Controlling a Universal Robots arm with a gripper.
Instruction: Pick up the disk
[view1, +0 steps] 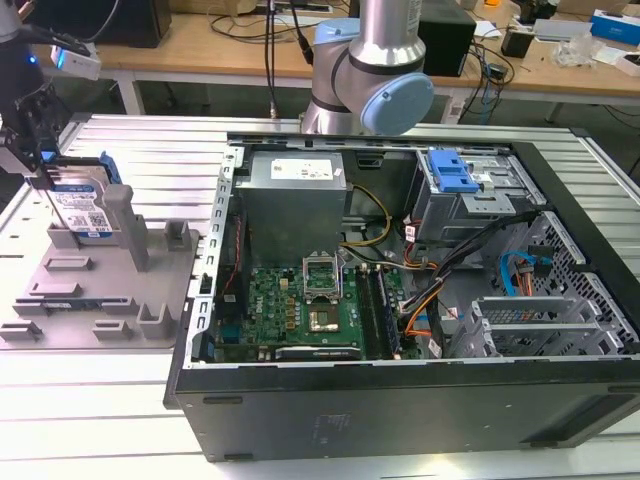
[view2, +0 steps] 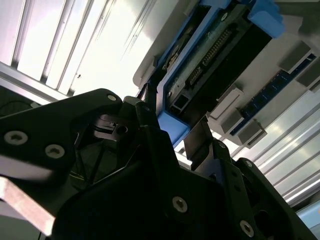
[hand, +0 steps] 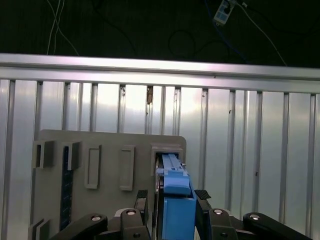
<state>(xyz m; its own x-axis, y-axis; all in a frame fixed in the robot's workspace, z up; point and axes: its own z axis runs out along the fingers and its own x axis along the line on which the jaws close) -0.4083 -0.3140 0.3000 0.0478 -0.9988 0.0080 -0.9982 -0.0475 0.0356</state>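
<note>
pincer (view1: 42, 172) low at the exterior view's left, pointing down, fingers (hand: 202, 199) seemingly parted

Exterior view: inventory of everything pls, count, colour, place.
disk: 1, silver with blue rails, on edge in the tray
tray: 1, grey, on the table, exterior view's left
case: 1, black, open, centre to exterior view's right
motherboard: 1, green, inside the case
power supply: 1, grey, inside the case, beyond the motherboard
bracket: 1, blue, far side of the case
table: 1, silver, slatted, under it all
arm: 1, silver with blue cap, behind the case
gripper: 1, black, at the disk's top edge
</note>
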